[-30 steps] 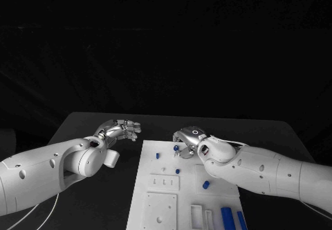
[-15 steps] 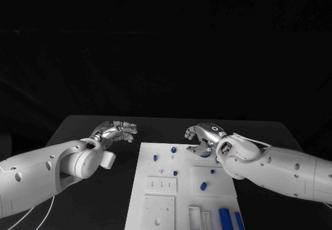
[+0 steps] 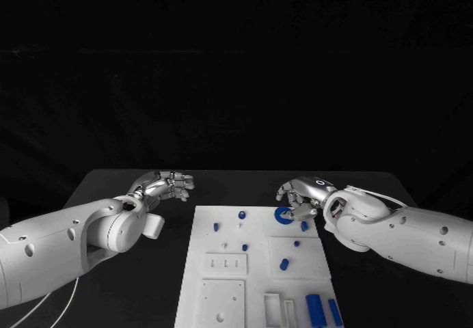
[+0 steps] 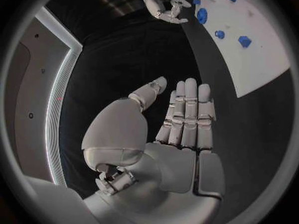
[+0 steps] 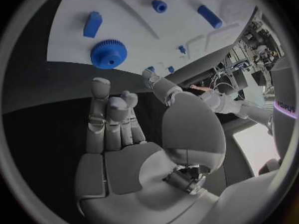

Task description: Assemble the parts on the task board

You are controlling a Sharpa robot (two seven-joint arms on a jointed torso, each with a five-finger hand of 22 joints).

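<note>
**Operator:** My right hand point(image 3: 303, 197) hangs at the task board's point(image 3: 229, 290) far right corner, holding nothing, fingers point(image 5: 99, 115) loosely curled and a little apart. The blue gear point(image 3: 284, 214) lies flat on the board just under them, at about seven o'clock from the hand.

**Second:** And the left?

**Operator:** The left hand point(image 3: 165, 184) is off the board over the black table point(image 3: 118, 179), at twelve o'clock from the board's near-left corner. Its fingers point(image 4: 187, 115) lie straight and side by side, thumb apart, nothing in them.

**Second:** How would you take the gear?

**Operator:** I judge it wants a pinch across the toothed rim from above, wrist level, so it lifts flat rather than tipping. I can't tell which seat it belongs to.

**Second:** Anything crowding it?

**Operator:** A small blue peg point(image 3: 241, 214) stands at nine o'clock from the gear, well apart. Another blue piece point(image 3: 284, 264) lies at six o'clock, mid-board, and blue bars point(image 3: 316, 309) lie at the near edge. None blocks the approach.
</note>
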